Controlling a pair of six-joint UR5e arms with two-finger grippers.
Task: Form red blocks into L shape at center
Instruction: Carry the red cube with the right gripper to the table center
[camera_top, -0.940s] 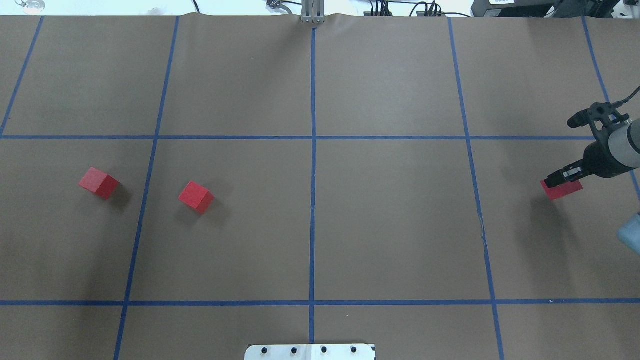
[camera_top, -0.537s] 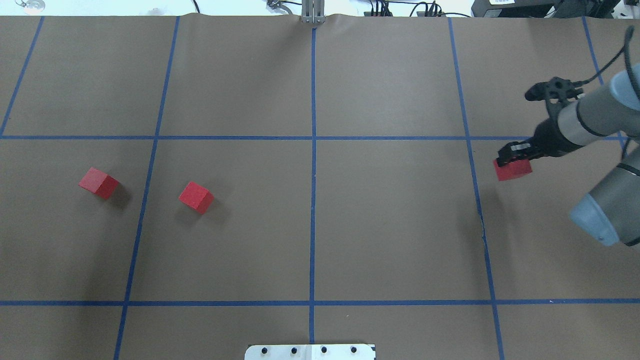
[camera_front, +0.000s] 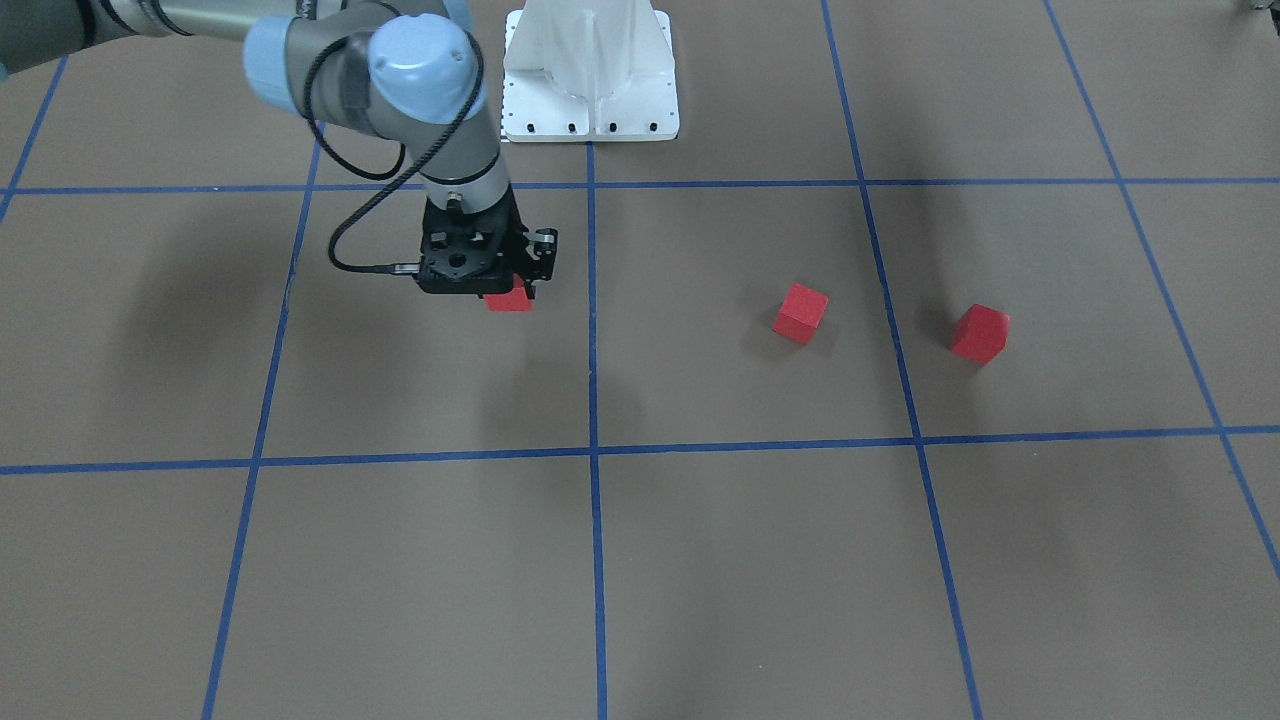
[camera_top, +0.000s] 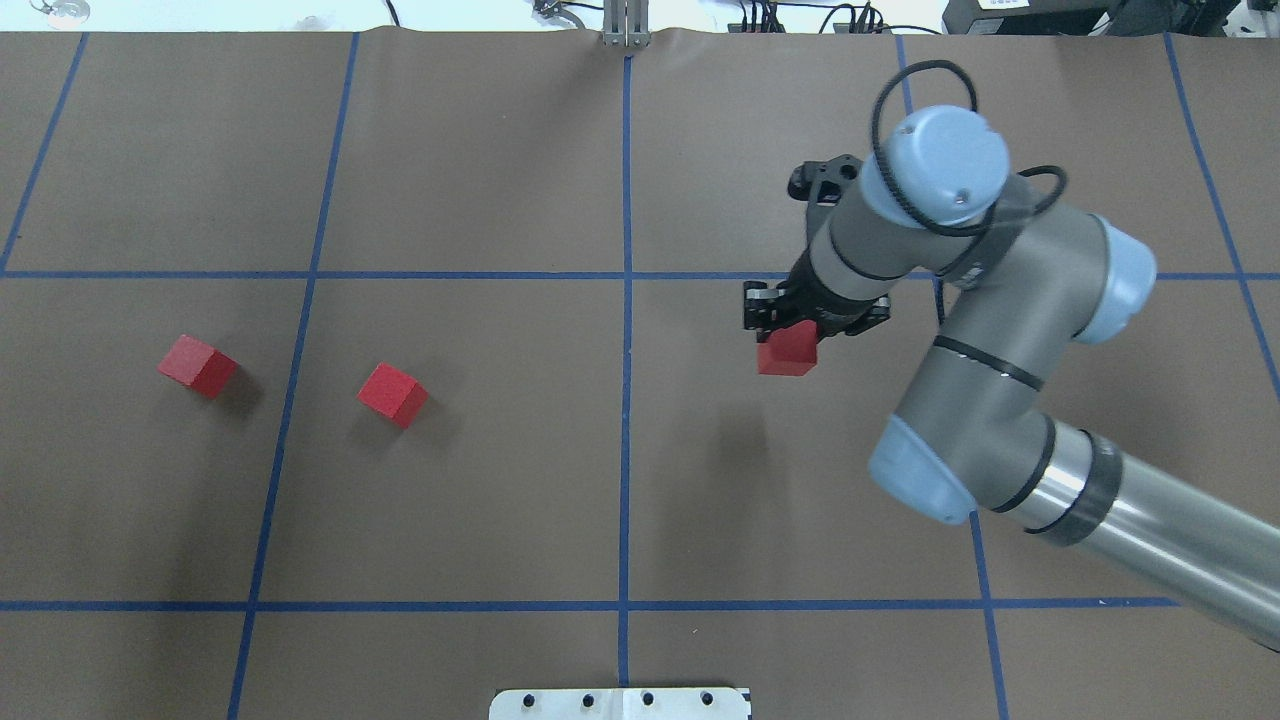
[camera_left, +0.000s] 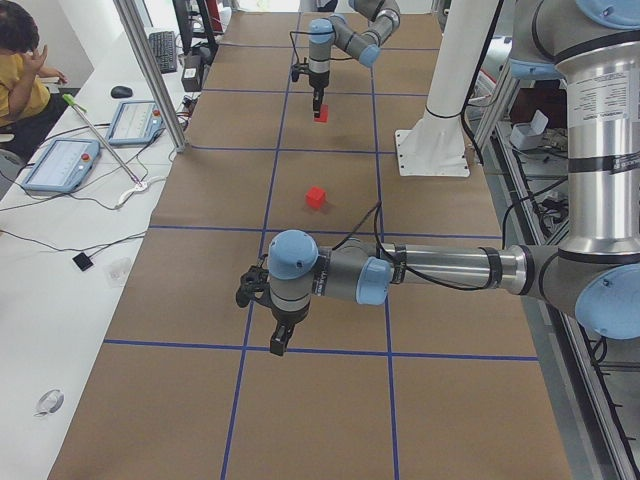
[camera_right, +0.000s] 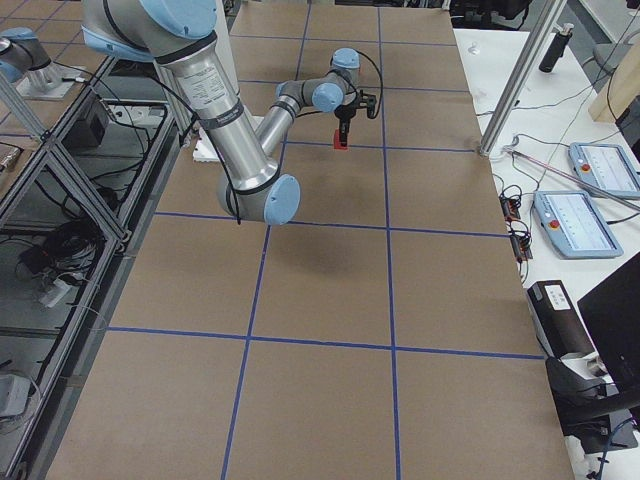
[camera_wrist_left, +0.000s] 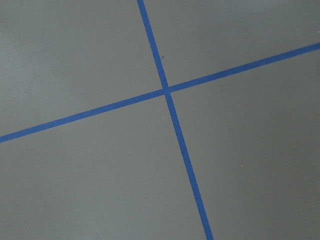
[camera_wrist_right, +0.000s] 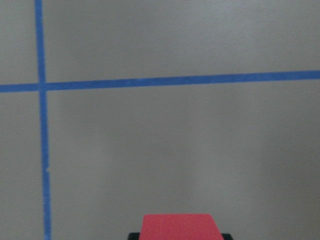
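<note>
Half a second ago my right tool (camera_top: 790, 322) was out beyond the right-hand grid line. It has now swung well inward and hangs inside the grid square just to the right of the centre patch (camera_top: 626, 440), short of the blue line. The held red block (camera_top: 787, 356) came with it. The tool is clenched on the block from above, and my right wrist camera shows that block (camera_wrist_right: 180, 226) between the dark finger ends. Its shadow falls apart from it on the tabletop (camera_top: 480, 520), so it is carried clear of the surface.

The nearer loose block (camera_top: 392, 393) and the farther loose block (camera_top: 198, 365) lie where they lay before. Both are across the centre line from the right tool, well apart from it and from each other, each turned corner-on to the grid.

The right arm (camera_top: 1000, 330) comes in low from the side, folds sharply at the elbow, and its wrist points the tool straight down.

The left arm (camera_left: 440, 268) stretches out low and nearly level, with the left tool (camera_left: 278, 340) pointing down. The camera on that wrist looks at a tape crossing (camera_wrist_left: 166, 90). I cannot tell whether that tool is released or clenched.
</note>
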